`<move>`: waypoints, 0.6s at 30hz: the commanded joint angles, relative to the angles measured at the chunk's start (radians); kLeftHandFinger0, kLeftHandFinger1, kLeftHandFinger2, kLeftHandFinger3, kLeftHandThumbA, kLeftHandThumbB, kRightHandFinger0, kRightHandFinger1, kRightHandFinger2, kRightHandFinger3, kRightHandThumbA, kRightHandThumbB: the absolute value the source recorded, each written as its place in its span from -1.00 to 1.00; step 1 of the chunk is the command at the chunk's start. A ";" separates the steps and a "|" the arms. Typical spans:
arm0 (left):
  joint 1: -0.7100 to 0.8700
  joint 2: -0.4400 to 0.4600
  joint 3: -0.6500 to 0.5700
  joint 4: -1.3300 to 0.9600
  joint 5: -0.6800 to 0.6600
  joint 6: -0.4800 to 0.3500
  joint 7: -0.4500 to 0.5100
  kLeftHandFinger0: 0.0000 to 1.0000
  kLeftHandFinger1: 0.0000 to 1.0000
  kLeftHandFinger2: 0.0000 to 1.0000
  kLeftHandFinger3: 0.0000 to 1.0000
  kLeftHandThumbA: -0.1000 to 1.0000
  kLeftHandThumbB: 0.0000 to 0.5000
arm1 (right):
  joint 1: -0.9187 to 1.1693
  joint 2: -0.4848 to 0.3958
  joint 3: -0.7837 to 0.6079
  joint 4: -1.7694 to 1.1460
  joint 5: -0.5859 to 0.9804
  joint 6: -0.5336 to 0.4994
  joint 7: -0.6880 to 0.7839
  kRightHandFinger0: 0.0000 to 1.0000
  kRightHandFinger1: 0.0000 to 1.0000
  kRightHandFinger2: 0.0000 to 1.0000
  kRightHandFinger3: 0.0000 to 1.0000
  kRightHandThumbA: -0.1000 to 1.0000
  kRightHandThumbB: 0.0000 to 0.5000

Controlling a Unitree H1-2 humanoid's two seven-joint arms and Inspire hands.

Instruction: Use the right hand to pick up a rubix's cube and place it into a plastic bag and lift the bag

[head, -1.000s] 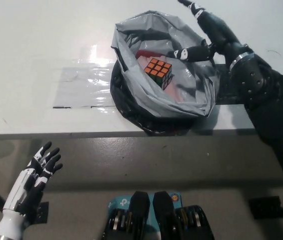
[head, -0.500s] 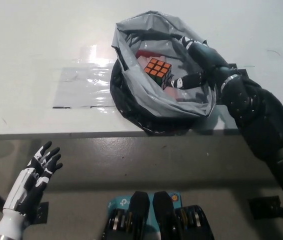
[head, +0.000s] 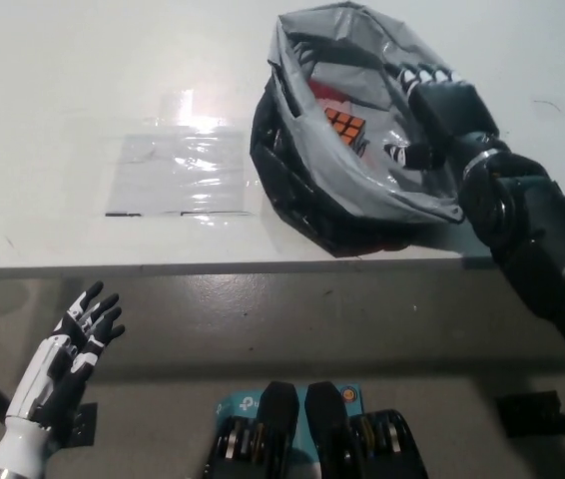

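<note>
Shifted right since half a second ago: one plastic bag [head: 362,190] has slid along the white table [head: 83,90], off the clear plastic sheet [head: 178,175], which now lies bare beside it. One cube [head: 346,127] sits inside the bag, orange face up, near the front-left wall. Right hand [head: 432,105] is at the bag's right rim, fingers open, not gripping it. Left hand [head: 78,344] rests low at the robot's left, below the table edge, fingers spread, empty.
</note>
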 commanded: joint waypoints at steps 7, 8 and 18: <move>-0.015 0.011 0.011 -0.026 -0.010 -0.013 0.006 1.00 1.00 1.00 1.00 0.35 -0.20 | -0.075 -0.026 -0.015 -0.209 -0.077 -0.020 -0.057 1.00 1.00 1.00 1.00 0.50 0.86; -0.016 0.011 0.012 -0.026 -0.011 -0.011 0.005 1.00 1.00 1.00 1.00 0.35 -0.22 | -0.074 -0.023 -0.018 -0.214 -0.072 -0.028 -0.061 1.00 1.00 1.00 1.00 0.49 0.86; -0.012 0.011 0.016 -0.032 -0.018 -0.002 0.008 0.97 1.00 1.00 1.00 0.36 -0.11 | -0.056 -0.005 -0.078 -0.269 -0.014 -0.035 -0.011 1.00 1.00 1.00 1.00 0.47 0.83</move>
